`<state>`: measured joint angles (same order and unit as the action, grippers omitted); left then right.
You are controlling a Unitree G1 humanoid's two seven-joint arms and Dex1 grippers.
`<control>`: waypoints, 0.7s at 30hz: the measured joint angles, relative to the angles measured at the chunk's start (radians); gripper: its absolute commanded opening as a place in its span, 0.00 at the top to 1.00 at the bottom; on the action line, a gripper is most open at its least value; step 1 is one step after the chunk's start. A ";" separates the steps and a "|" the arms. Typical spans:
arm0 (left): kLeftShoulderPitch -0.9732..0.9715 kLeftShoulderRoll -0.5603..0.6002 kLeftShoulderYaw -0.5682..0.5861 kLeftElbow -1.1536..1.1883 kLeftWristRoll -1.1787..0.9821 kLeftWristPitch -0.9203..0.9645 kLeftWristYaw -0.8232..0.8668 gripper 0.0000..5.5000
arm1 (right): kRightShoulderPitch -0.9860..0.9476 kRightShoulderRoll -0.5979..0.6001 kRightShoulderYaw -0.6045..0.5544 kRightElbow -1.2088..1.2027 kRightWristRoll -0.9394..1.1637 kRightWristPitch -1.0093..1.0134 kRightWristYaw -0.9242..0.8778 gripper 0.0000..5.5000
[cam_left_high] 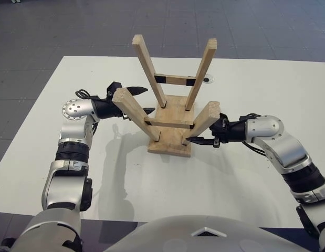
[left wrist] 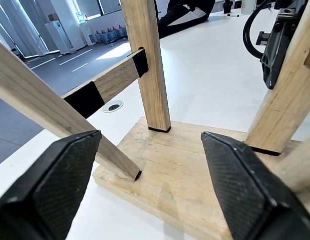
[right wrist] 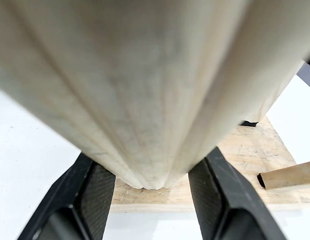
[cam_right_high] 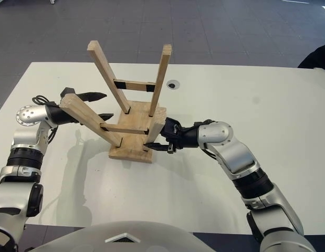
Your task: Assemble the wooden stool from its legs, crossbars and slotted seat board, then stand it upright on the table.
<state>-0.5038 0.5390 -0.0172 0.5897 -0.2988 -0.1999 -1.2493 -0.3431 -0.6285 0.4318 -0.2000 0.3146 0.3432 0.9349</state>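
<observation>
At the centre of the frame, the seat board (cam_left_high: 175, 144) is pale, unvarnished wood, matt, with visible grain and slightly rough edges. The legs (cam_left_high: 149, 68) rising from it are the same bare, light timber, sawn smooth. The crossbar (cam_left_high: 175, 80) at upper centre is wood too, its ends wrapped in matt black bands. The table (cam_left_high: 246, 79) underneath is white and smooth with a faint sheen. The left gripper (left wrist: 149, 142) has pads (left wrist: 235, 185) of black, finely cross-hatched, rubber-like material. The arm casings (cam_left_high: 267, 128) at either side look like satin silver metal.

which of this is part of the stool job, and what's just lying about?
Job: seat board, four legs, two crossbars, left hand, right hand.
Lying about: only the cable port, built into the table.
</observation>
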 measured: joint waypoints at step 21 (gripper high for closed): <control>-0.367 0.129 0.046 -0.890 -0.284 0.992 0.706 0.67 | 0.029 0.177 -0.086 0.176 -0.007 -0.035 -0.216 0.63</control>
<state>-0.8705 0.6676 0.0286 -0.3005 -0.5833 0.7916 -0.5432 -0.3139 -0.4510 0.3458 -0.0240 0.3080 0.3087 0.7187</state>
